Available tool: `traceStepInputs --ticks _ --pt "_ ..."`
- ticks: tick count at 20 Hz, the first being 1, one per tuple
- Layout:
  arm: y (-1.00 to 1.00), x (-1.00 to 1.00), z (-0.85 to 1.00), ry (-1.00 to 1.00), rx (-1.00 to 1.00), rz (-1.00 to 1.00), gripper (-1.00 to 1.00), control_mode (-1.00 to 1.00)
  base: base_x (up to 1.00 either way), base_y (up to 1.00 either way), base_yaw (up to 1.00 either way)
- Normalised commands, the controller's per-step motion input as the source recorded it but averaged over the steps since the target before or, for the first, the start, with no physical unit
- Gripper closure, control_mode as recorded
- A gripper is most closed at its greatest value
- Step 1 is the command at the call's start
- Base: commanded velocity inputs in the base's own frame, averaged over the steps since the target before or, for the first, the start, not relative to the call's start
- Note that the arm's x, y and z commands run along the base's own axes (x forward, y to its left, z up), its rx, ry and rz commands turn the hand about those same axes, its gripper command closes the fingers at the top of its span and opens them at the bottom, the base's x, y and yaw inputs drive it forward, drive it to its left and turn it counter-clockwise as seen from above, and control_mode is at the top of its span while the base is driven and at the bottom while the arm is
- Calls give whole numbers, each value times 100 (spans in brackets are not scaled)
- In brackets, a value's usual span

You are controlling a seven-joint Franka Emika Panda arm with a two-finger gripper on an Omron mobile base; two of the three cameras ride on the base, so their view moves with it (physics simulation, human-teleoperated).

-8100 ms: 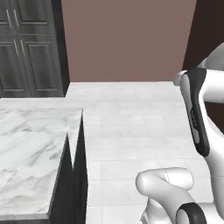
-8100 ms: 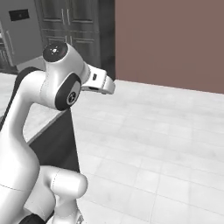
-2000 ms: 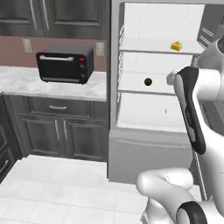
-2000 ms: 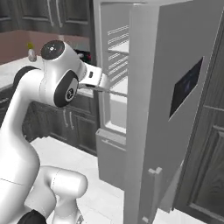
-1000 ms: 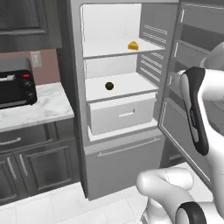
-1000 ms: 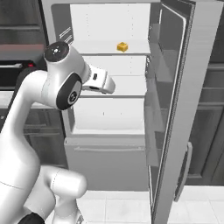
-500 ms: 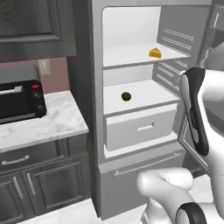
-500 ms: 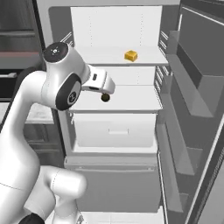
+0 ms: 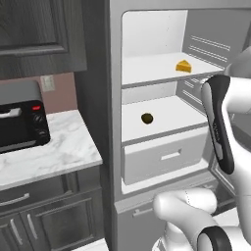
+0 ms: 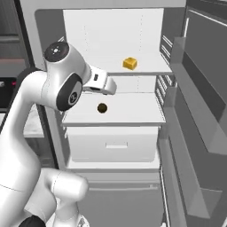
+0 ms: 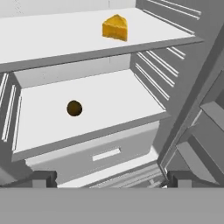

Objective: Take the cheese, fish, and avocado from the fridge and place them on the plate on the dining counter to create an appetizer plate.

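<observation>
Fridge [image 10: 53, 26] door open; cheese [image 11: 115, 27] on upper shelf, avocado [image 11: 74, 108] at 7 o'clock below it. Gripper [image 11: 111, 178] spread wide, holds nothing.

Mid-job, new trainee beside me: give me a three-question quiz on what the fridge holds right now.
1. True or false: the cheese lies on the shelf above the avocado.
2. Which food sits nearer the fridge's open front edge? A. cheese B. avocado
3. Fill in: below the avocado's shelf is a closed white ____.

Key: 1 true; 2 A; 3 drawer.
</observation>
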Motion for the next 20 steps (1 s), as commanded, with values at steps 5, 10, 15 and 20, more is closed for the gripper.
traceStepInputs --ticks 5,10,15,20 --pt "0 0 0 0 0 0 -100 100 75 -34 -5" --pt "0 0 0 0 0 0 -100 100 72 -33 -3" --pt "0 0 0 0 0 0 -100 100 59 -14 0" --pt "-6 28 0 0 1 0 -100 -100 9 -1 0"
